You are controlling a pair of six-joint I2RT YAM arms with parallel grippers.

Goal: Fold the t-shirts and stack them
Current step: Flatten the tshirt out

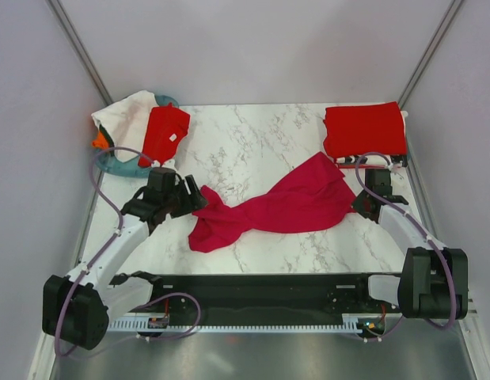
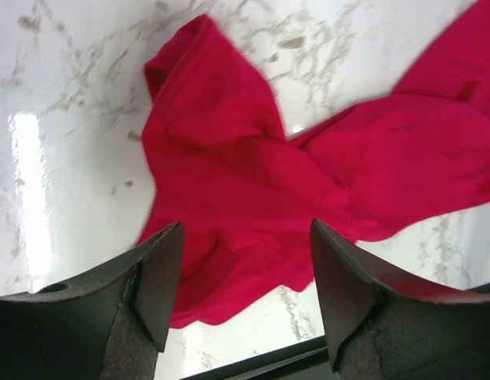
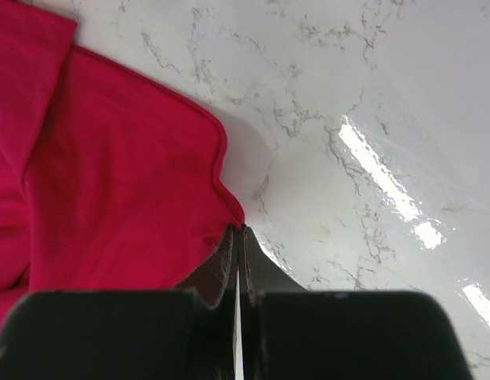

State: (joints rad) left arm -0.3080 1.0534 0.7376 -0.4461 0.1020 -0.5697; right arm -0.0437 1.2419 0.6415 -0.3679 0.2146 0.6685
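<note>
**I pinch one end of the crimson t-shirt (image 1: 276,207)**

The shirt lies twisted across the middle of the marble table (image 1: 260,142). My right gripper (image 3: 238,237) is closed on its right-hand edge, clamping the cloth. My left gripper (image 2: 245,261) hovers over its bunched left end, fingers spread apart. Beyond its right end lies a folded red t-shirt (image 1: 365,131). Beyond its left end, a second red t-shirt (image 1: 165,133) sits over the teal basket (image 1: 118,165).

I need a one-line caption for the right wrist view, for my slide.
Right gripper shut on the edge of the crimson t-shirt, which lies on the marble table.
</note>
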